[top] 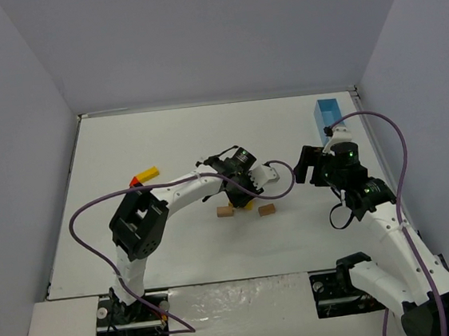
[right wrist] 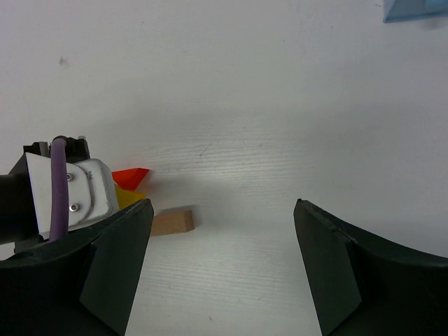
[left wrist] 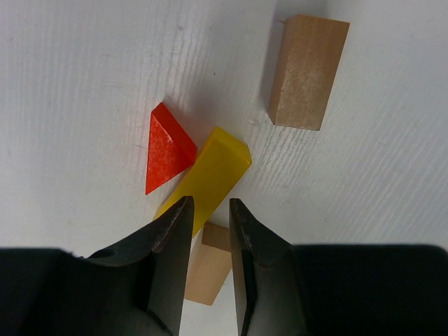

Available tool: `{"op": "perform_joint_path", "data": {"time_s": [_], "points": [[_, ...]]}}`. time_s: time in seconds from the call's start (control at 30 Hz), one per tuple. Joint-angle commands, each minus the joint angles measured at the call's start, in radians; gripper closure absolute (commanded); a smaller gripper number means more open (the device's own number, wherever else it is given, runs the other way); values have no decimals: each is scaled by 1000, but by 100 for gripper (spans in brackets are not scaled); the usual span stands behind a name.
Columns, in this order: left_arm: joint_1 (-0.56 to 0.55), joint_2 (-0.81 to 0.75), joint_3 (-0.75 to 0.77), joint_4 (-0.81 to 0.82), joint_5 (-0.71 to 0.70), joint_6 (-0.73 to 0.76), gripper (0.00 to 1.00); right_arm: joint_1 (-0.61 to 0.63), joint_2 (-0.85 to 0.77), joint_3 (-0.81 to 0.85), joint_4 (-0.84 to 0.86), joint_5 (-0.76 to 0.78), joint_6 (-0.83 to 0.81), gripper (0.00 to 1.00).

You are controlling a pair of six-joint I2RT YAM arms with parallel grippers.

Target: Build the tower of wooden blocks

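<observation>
**A:** How does the left one stand?

**B:** The left gripper (left wrist: 210,203) points down at the table (left wrist: 84,70) with its jaws nearly together. A tan block (left wrist: 206,269) shows through the slit, but I cannot tell whether it is pinched. Just past the tips, a yellow block (left wrist: 213,171) touches a red wedge (left wrist: 166,148). A second tan block (left wrist: 308,73) lies apart.

**A:** And the right?

**B:** The right gripper (right wrist: 220,210) gapes wide and holds nothing, close by. Some of the tower's pieces lie clustered mid-table. A blue box (top: 329,115) sits far right.

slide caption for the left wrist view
narrow-set left fingers over a yellow block, red wedge touching it, far tan block apart, near tan block seen between the fingers
</observation>
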Motion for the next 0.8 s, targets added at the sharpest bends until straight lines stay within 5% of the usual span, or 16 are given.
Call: {"op": "perform_joint_path", "data": {"time_s": [0.0, 0.37, 0.4, 0.43, 0.77], "points": [[-6, 1, 61, -34, 42, 31, 76, -6, -8, 2, 36, -12, -2, 21], [-3, 40, 87, -55, 21, -1, 75, -8, -21, 7, 31, -15, 3, 21], [-3, 42, 89, -55, 20, -1, 70, -9, -25, 8, 31, -13, 3, 21], [-3, 44, 94, -57, 14, -2, 52, -9, -31, 11, 29, -10, 3, 21], [6, 38, 83, -62, -3, 14, 46, -14, -57, 48, -8, 25, -8, 21]]}}
